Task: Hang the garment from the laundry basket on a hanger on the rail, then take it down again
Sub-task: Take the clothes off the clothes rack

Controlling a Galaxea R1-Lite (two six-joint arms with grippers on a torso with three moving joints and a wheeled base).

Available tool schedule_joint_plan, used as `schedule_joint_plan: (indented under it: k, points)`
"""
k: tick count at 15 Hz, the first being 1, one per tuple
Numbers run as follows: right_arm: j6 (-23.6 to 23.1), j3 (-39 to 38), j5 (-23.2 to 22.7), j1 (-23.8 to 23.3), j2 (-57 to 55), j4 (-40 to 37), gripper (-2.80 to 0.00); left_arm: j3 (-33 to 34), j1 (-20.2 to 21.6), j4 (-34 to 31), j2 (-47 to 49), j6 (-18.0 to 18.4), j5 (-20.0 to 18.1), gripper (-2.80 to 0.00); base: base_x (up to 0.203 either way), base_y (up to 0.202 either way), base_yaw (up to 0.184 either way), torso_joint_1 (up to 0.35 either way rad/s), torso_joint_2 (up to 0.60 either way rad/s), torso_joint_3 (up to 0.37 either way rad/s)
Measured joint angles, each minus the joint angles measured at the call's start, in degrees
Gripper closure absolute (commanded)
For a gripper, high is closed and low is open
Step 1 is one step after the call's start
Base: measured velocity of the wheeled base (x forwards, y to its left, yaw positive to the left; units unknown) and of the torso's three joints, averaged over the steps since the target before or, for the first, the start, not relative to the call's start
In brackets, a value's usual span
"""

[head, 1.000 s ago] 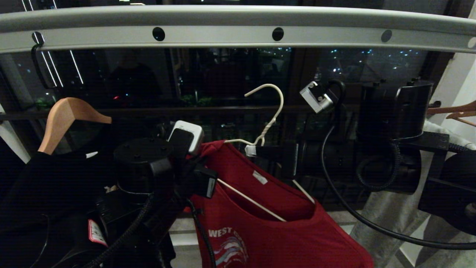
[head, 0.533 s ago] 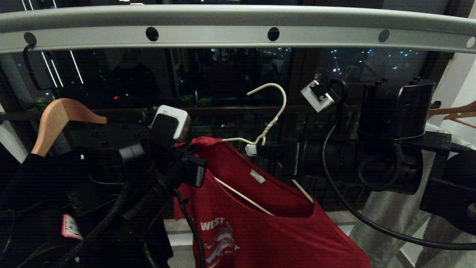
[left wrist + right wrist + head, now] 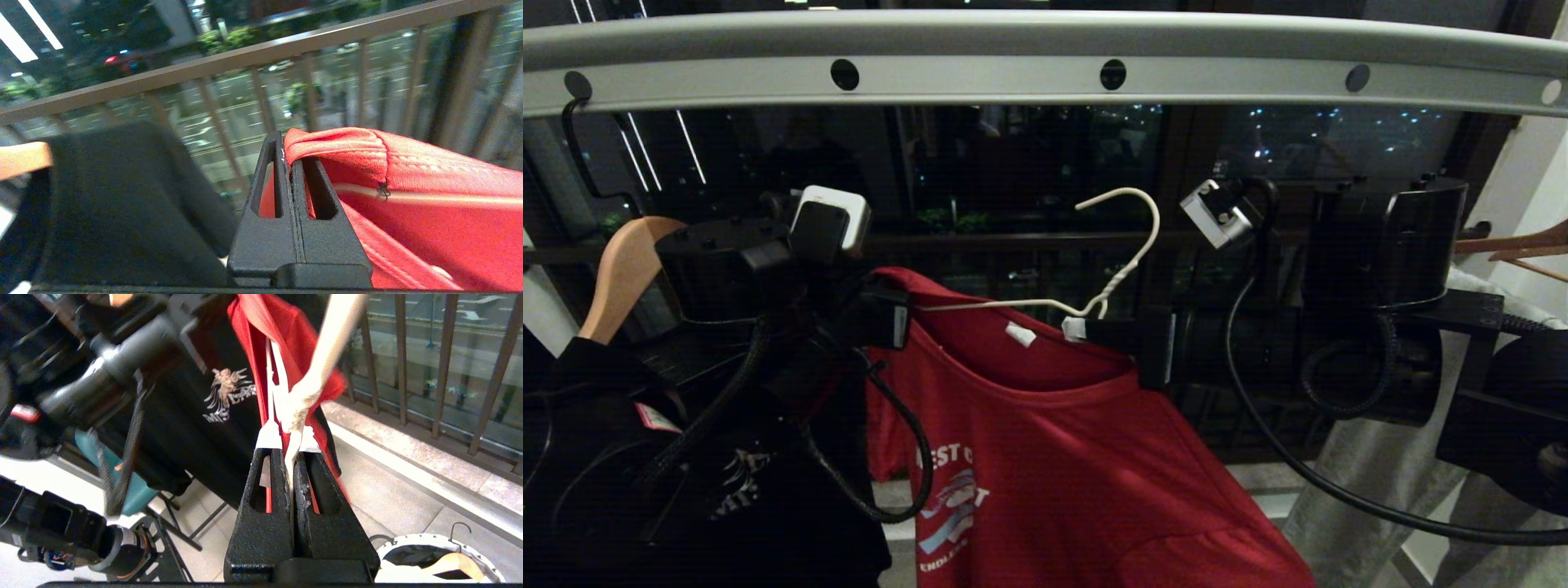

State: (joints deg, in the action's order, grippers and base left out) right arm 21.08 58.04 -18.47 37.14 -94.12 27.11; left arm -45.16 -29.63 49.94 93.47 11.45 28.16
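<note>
Behind our work a dark window gives onto city lights, crossed by brown railing bars [image 3: 253, 53], and overhead runs the rail [image 3: 1045, 49], a smooth light-grey metal bar with round dark holes along its face. Below it, not yet hooked on, we hold the hanger [image 3: 1123, 245]: thin white wire with a twisted neck, which we judge light and springy, liable to bend if forced. Our right gripper [image 3: 292, 447] is clenched on the wire just under that twist, the stiffest spot and a sound place to carry it. The garment [image 3: 1054, 441], a red knit T-shirt with white lettering, drapes from the hanger; it looks soft, limp and light, with a ribbed neckband. Our left gripper [image 3: 289, 161] is clamped on a fold of that band at the shoulder, drawing it out along the hanger's arm. We think the neckband is the best hold, since loose cloth would slide. To our left a black T-shirt [image 3: 727, 490] with a pale print hangs on a thick wooden hanger [image 3: 617, 273]. The laundry basket [image 3: 437, 559], white-rimmed and dark inside, sits on the floor below.
</note>
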Motion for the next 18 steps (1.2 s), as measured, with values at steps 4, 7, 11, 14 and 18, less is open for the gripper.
schedule_joint_plan:
  k: [4, 7, 11, 14, 18]
  points:
    - [-0.02, 0.06, -0.02, -0.05, -0.27, 0.06, 0.0, -0.81, 3.55, -0.04, 2.63, 1.56, -0.09, 0.0, 0.0, 0.0, 0.0, 0.0, 0.0, 0.0]
    - [-0.02, 0.06, 0.28, -0.1, -0.3, 0.06, 0.0, -1.49, 5.07, -0.09, 4.93, 1.67, -0.19, 0.0, 0.0, 0.0, 0.0, 0.0, 0.0, 0.0]
    - [-0.09, 0.11, 1.5, -0.16, -0.5, 1.93, 0.0, -3.45, 7.06, -2.98, 6.58, 1.2, -1.84, 0.0, 0.0, 0.0, 0.0, 0.0, 0.0, 0.0]
    - [-0.09, 0.11, 3.04, -0.16, -0.94, 2.84, 0.0, -3.54, 7.87, -3.44, 6.49, 1.22, -2.2, 0.0, 0.0, 0.0, 0.0, 0.0, 0.0, 0.0]
    - [-0.09, 0.06, 3.45, -0.18, -1.3, 2.88, 0.0, -1.03, 6.85, -7.48, 4.31, 0.88, -7.22, 0.0, 0.0, 0.0, 0.0, 0.0, 0.0, 0.0]
